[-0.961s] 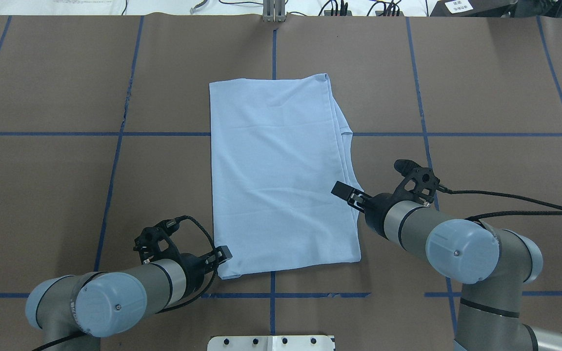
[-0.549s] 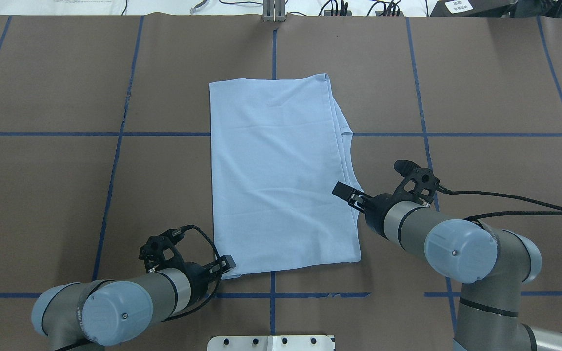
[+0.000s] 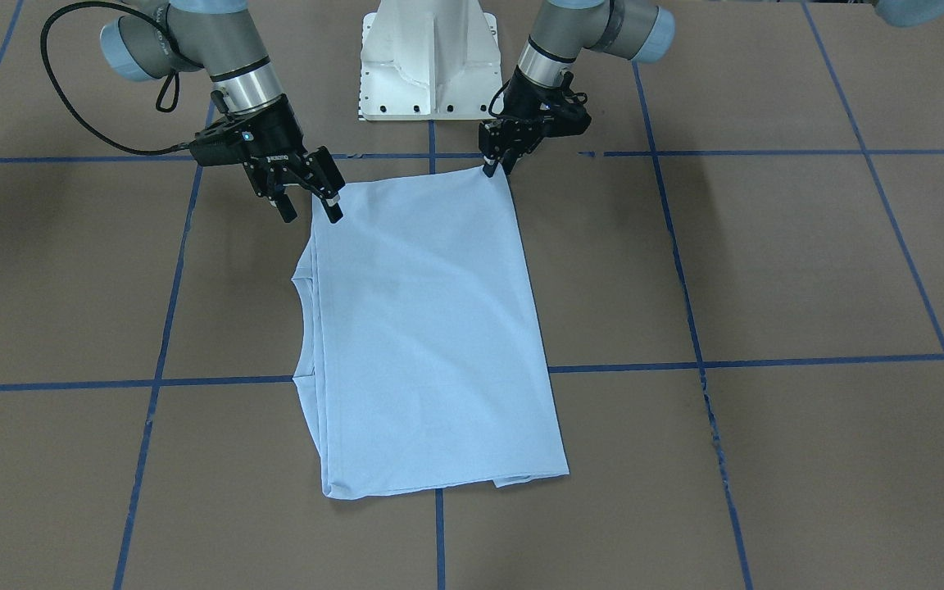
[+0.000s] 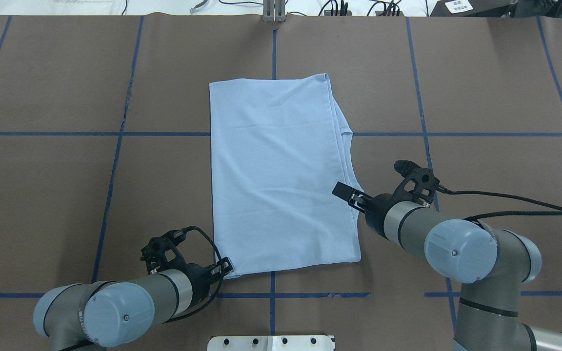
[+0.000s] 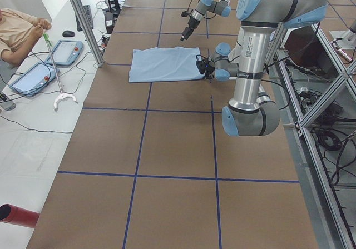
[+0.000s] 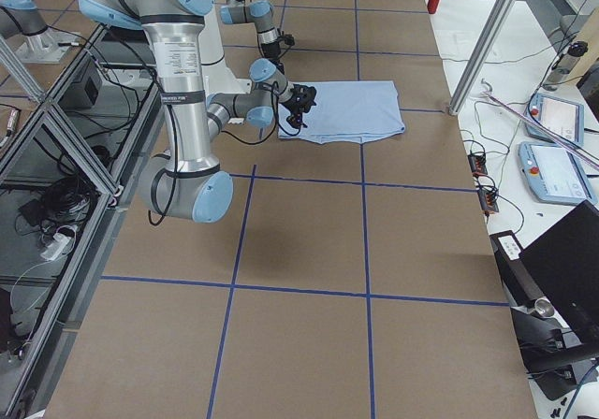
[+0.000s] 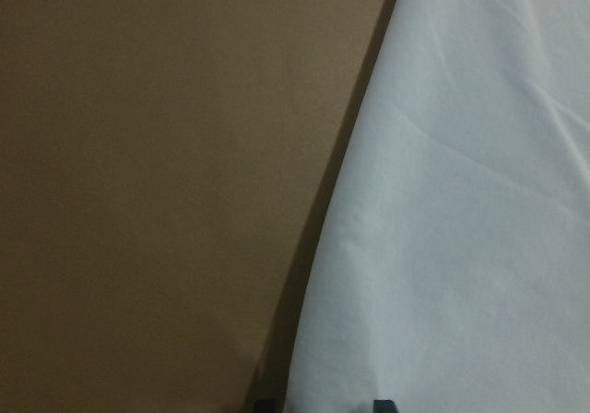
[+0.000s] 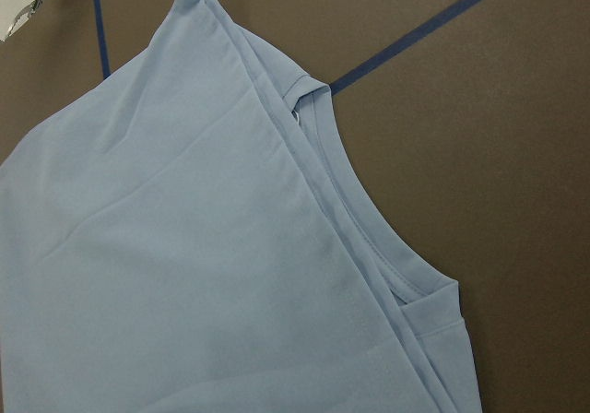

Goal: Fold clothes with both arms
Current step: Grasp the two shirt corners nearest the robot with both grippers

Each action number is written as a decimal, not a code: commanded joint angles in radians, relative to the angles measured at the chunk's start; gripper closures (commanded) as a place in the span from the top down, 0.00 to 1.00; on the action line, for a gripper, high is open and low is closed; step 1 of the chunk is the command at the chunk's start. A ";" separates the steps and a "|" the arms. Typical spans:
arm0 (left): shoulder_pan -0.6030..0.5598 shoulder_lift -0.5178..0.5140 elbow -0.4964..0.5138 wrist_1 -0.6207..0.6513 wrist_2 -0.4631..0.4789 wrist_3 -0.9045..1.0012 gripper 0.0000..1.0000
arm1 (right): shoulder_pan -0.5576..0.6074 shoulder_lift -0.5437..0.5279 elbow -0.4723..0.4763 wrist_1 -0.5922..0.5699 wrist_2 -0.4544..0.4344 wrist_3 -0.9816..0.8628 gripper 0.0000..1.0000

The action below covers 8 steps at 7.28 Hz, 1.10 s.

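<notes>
Since a second ago the left arm has slid a little nearer the robot, so the left pincer [image 4: 226,266] now sits at the near left corner of the folded light blue T-shirt [image 4: 276,170]. Its fingers look narrowed, but I cannot tell whether they pinch cloth. The T-shirt lies flat in the middle of the table [image 4: 66,195], neckline along its right edge. The right pincer [image 3: 310,211] hangs spread above that edge. The fabric looks light, limp and layered, so it is probably best pinched at the near corners, through every layer.

Folded light blue T-shirt [image 8: 184,275], ribbed collar [image 8: 355,219] outward, on brown table [image 8: 516,155].
</notes>
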State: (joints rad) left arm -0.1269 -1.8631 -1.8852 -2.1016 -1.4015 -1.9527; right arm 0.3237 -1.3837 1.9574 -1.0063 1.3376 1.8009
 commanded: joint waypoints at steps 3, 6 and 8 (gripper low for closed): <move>0.004 -0.004 0.001 0.000 -0.001 0.002 0.31 | -0.002 -0.001 -0.021 -0.002 -0.002 0.024 1.00; 0.004 -0.004 0.000 0.000 -0.001 0.005 0.00 | -0.008 0.003 -0.031 -0.041 -0.014 0.066 1.00; 0.004 -0.004 -0.003 -0.003 -0.005 0.006 0.00 | -0.027 0.044 -0.026 -0.222 -0.012 0.104 0.99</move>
State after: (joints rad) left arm -0.1227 -1.8668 -1.8873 -2.1029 -1.4038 -1.9474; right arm 0.3089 -1.3639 1.9306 -1.1320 1.3251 1.8772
